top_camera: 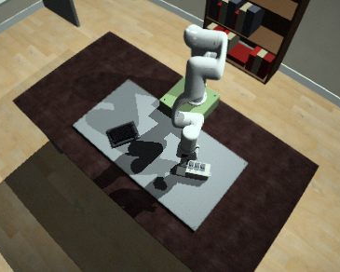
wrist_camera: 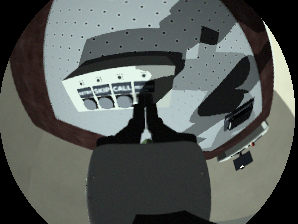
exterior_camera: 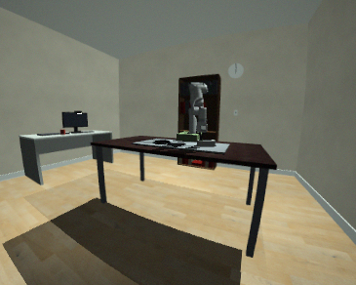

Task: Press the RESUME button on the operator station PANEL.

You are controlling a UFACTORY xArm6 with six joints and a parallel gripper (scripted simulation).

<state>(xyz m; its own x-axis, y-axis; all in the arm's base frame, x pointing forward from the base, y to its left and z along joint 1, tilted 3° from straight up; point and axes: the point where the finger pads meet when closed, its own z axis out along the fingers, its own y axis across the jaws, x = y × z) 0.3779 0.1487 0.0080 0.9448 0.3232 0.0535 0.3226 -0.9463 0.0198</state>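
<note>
The PANEL (top_camera: 194,170) is a small light box with a row of buttons on the grey mat, right of centre. In the wrist view (wrist_camera: 109,90) three of its buttons show in a row. My gripper (top_camera: 181,164) is shut and empty. It points straight down at the panel's end nearest the mat's middle. In the wrist view my closed fingertips cover the button at that end. I cannot tell whether they touch it. The printed names SKIP and CALL can be read, and I see no lit lamp. The dark 96-well plate C15 (top_camera: 122,133) lies on its nest at the mat's left, also visible in the wrist view (wrist_camera: 240,116).
A small dark shadow of the arm lies on the mat in front of the panel. The arm's green base block (top_camera: 190,100) stands at the mat's back edge. A bookshelf (top_camera: 254,33) stands behind the table. In the side view the arm (exterior_camera: 195,114) stands over the table.
</note>
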